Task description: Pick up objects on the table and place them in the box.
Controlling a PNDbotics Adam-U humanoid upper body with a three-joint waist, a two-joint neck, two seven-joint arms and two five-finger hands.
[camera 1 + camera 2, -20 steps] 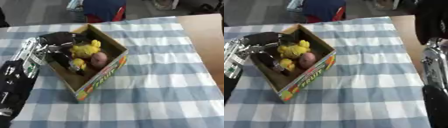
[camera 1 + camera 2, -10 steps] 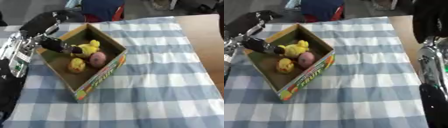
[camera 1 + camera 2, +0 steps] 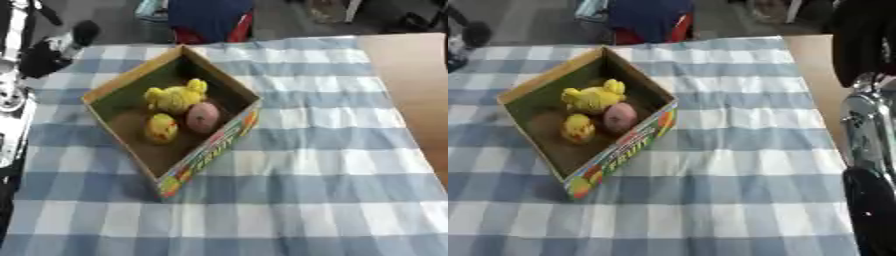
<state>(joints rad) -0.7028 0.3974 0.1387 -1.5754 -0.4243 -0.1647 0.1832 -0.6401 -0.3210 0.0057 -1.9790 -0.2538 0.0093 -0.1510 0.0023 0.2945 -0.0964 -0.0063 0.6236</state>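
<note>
An open cardboard box (image 3: pixel 208 156) with a colourful printed side stands at an angle on the checked tablecloth, left of centre. Inside lie a yellow plush toy (image 3: pixel 175 97), a smaller yellow toy (image 3: pixel 161 128) and a pink rounded object (image 3: pixel 203 116). My left hand (image 3: pixel 51 52) is a blurred black shape off the box's far left corner, apart from it and above the table's edge, with nothing visibly in it. My right arm (image 3: pixel 868 135) shows, black and silver, along the right edge of the right eye view.
The blue-and-white checked cloth (image 3: pixel 315 190) covers the table, with bare wood (image 3: pixel 411 75) at the right. A blue and red shape (image 3: pixel 210 17) stands beyond the far edge. My left arm (image 3: pixel 12 110) runs down the left edge.
My left hand has come up out of the box and drawn back to the upper left. The toys in the box lie uncovered.
</note>
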